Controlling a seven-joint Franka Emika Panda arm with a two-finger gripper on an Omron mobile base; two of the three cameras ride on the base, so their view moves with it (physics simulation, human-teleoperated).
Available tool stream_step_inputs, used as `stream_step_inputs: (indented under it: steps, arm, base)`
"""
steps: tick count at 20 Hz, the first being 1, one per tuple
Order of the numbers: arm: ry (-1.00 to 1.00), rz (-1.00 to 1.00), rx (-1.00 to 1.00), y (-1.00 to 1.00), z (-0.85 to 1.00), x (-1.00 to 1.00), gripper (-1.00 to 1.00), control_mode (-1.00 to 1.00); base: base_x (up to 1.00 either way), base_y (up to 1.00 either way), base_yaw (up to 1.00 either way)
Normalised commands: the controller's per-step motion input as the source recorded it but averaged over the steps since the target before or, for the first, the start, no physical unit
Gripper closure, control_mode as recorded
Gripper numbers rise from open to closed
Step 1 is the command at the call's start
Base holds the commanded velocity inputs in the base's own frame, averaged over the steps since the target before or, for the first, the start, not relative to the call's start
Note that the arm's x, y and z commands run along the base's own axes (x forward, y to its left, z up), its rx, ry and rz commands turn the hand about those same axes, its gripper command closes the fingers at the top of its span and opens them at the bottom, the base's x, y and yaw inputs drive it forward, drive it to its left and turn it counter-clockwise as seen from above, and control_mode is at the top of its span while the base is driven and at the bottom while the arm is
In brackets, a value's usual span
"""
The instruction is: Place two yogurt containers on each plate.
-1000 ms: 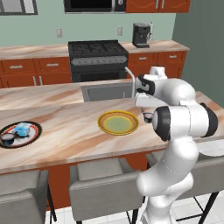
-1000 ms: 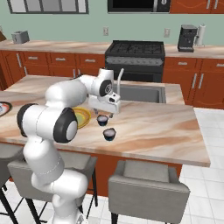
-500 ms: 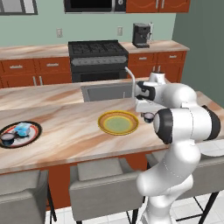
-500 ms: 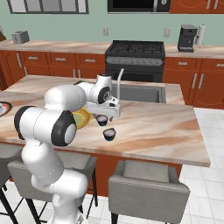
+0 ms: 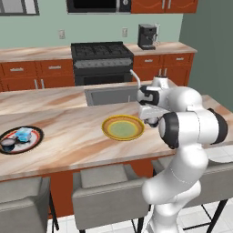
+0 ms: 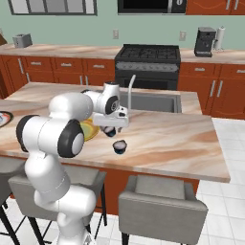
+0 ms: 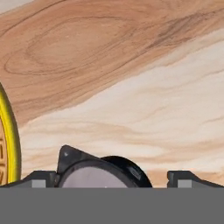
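Note:
My gripper [image 6: 111,126] hangs open just above the counter, right of the yellow plate [image 5: 122,128]. A dark yogurt container with a pale top [image 7: 98,175] sits between its two fingertips in the hand view and is seen under the hand [image 6: 110,131] in the right base view. The jaws stand wide on either side of it, the left fingertip touching it. A second dark yogurt container [image 6: 119,146] stands on the counter a little nearer the front edge. Far left lies the black plate [image 5: 35,135] holding a light blue container [image 5: 23,133] and a dark one [image 5: 9,143].
A sink [image 5: 109,94] with a curved faucet [image 6: 131,84] is set in the counter just behind the hand. Grey stools [image 5: 104,191] line the counter's front edge. Stove [image 5: 101,59] and coffee maker [image 5: 146,36] stand on the back wall.
The hand has sunk slightly toward the dark container beside the yellow plate, with its jaws staying wide. The container under the hand has tipped and shifted slightly; the other containers and plates have not moved.

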Motion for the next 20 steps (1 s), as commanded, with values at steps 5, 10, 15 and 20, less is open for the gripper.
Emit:
stream_step_inputs:
  steps: [5, 10, 15, 20]
  arm:
    - [0.00, 0.16, 0.00, 0.05, -0.10, 0.04, -1.00, -1.00]
    - [0.00, 0.15, 0.00, 0.00, -0.05, 0.00, -1.00, -1.00]
    - [-0.02, 0.16, 0.01, -0.07, -0.01, 0.00, -1.00, -1.00]
    - [0.00, 0.15, 0.09, -0.09, -0.15, -0.01, -1.00, -1.00]
  base:
    - [0.00, 0.00, 0.00]
    - [0.00, 0.00, 0.00]
    - [0.00, 0.00, 0.00]
    - [0.00, 0.00, 0.00]
